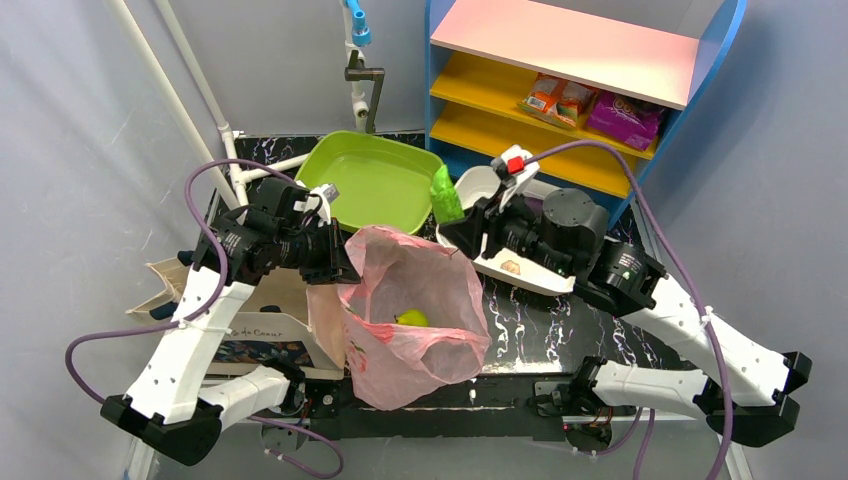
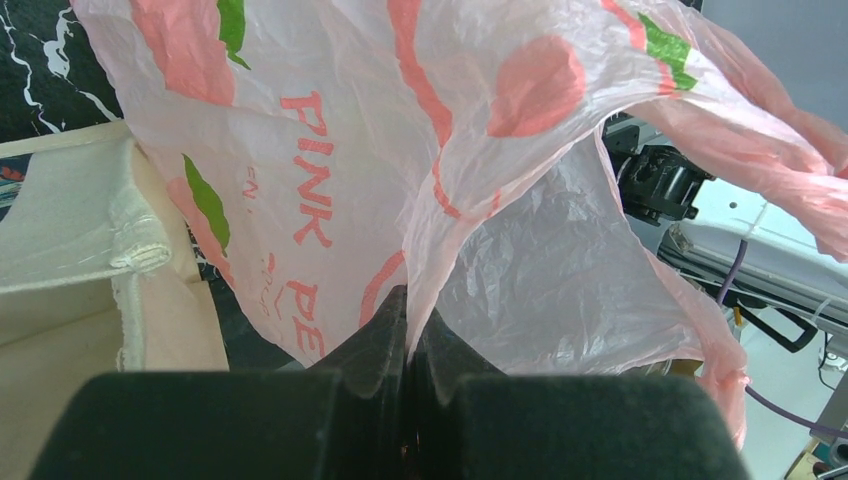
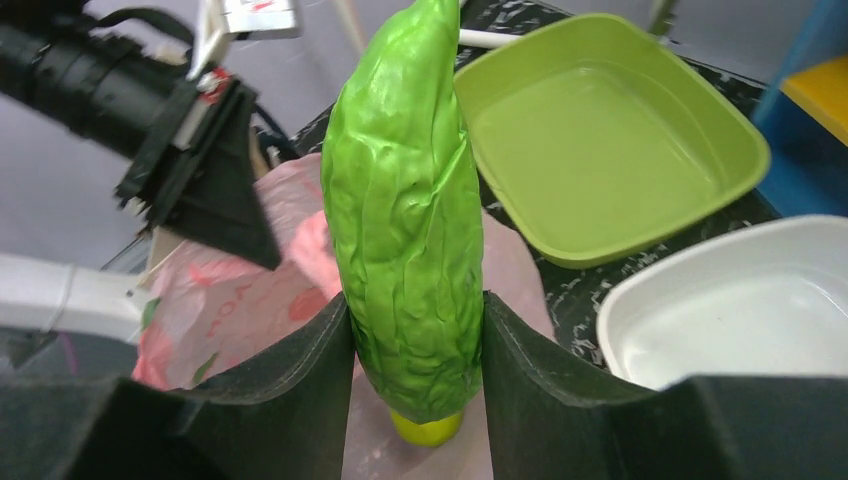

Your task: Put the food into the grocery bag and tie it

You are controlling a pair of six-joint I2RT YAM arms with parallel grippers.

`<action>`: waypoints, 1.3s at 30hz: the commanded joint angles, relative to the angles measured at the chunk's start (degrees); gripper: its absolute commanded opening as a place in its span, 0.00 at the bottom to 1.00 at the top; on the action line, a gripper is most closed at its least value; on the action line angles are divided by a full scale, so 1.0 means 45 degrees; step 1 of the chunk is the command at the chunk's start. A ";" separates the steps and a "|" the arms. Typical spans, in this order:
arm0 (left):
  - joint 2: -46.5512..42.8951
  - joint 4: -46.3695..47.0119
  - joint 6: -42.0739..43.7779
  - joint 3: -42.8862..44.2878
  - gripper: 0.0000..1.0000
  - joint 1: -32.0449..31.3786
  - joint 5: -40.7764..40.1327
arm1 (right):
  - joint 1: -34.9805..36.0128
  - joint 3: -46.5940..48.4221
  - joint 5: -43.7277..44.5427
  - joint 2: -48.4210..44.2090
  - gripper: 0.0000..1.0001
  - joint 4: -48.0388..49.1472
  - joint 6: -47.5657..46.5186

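The pink grocery bag stands open at the table's middle front, with the yellow-green pear inside. My left gripper is shut on the bag's left rim; the wrist view shows the thin plastic pinched between its closed fingers. My right gripper is shut on the long green vegetable and holds it above the bag's right rim. In the right wrist view the vegetable stands between my fingers, with the pear just below it. The eggplant lies in the white tray, partly hidden by my right gripper.
A green tray and a white tray sit behind the bag. A beige canvas tote lies at the left under my left arm. A shelf unit with snack packets stands at the back right.
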 commanded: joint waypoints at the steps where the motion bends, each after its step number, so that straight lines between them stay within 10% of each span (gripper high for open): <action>1: -0.0341 -0.0145 -0.0063 -0.0078 0.00 -0.0071 0.0317 | 0.1300 0.0042 -0.0437 -0.0004 0.18 0.1369 -0.1122; 10: -0.0613 -0.0197 -0.0062 -0.0206 0.00 -0.0065 0.0180 | 0.2950 0.0087 -0.0619 0.0848 0.23 0.1120 -0.1117; 21: -0.0799 -0.0262 -0.0043 -0.0277 0.00 -0.0081 0.0105 | 0.3436 0.0671 -0.0127 0.1447 0.76 0.0196 -0.0585; 39: -0.0824 -0.0317 0.0003 -0.0241 0.00 -0.0075 -0.0089 | 0.3418 0.1549 0.2433 0.1629 0.84 0.0499 -0.1085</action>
